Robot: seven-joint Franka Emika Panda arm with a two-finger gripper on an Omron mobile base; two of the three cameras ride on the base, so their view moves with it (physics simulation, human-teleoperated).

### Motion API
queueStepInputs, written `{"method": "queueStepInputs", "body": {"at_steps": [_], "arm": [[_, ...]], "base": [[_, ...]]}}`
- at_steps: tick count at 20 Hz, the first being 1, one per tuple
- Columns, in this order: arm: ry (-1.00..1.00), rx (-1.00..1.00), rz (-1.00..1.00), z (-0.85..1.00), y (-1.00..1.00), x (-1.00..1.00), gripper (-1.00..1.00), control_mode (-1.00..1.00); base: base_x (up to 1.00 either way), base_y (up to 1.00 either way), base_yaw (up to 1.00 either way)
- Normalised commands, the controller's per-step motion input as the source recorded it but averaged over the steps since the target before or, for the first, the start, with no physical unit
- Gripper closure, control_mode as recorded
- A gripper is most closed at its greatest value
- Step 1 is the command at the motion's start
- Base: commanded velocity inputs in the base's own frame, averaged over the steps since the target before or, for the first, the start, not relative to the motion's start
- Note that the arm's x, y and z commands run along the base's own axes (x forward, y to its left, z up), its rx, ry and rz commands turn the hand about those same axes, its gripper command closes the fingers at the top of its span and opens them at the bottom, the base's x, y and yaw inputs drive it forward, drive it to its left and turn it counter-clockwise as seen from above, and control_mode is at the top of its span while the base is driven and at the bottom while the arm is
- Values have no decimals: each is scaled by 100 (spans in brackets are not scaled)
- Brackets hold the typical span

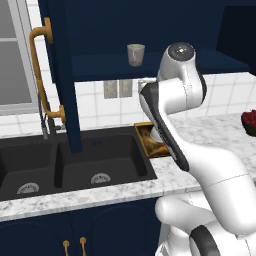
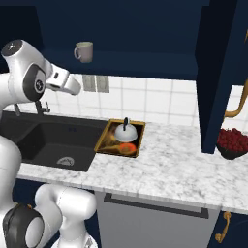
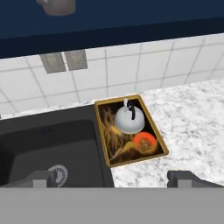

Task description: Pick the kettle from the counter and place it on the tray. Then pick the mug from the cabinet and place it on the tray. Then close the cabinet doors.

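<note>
The white-silver kettle stands upright on the wooden-rimmed tray, which lies on the marbled counter just right of the sink. The grey-beige mug sits on the navy shelf of the open cabinet. Both cabinet doors stand swung out. My gripper hangs open and empty in the air, well above and in front of the tray, looking down at it.
An orange round shape is printed on the tray in front of the kettle. The black double sink with its faucet is to the left. A bowl of red fruit stands by the right door. Wall outlets sit under the shelf.
</note>
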Motion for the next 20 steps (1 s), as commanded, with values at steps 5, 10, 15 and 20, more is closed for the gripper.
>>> {"method": "queueStepInputs", "body": {"at_steps": [5,10,15,20], "arm": [[-17,0,-9,67,34,42,-100,-100],[-15,0,-14,36,30,38,-100,-100],[0,0,-8,5,7,65,-100,-100],[8,0,-7,0,2,62,-100,-100]], "base": [[0,0,0],[0,0,0],[0,0,0],[0,0,0]]}}
